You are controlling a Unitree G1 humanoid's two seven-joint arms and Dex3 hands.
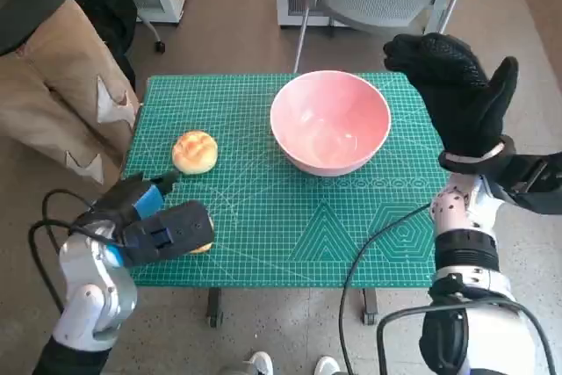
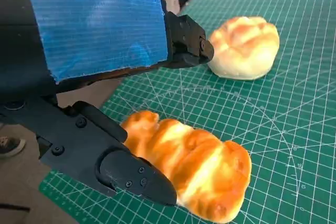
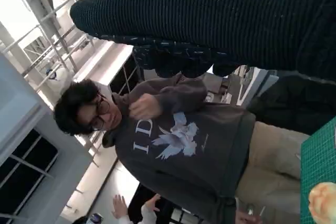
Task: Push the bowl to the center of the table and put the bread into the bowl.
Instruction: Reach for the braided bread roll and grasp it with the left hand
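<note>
The left robot hand (image 2: 105,103) hangs loose over a bread (image 2: 191,163), mostly hiding it from above. Another bread (image 1: 195,152) lies near. The pink bowl (image 1: 330,121) holds nothing. The right robot hand (image 1: 457,94) is raised, fingers spread, on the table's (image 1: 263,217) far right.

- left hand (image 1: 158,221) low at the tabletop's near-left corner, blue-taped back up, black fingers (image 2: 131,177) spread, one touching a bread roll, nothing gripped
- right hand (image 1: 457,98) raised upright above the tabletop's far-right corner, gloved fingers apart, holding nothing
- both pale forearms rise from the near edge
</note>
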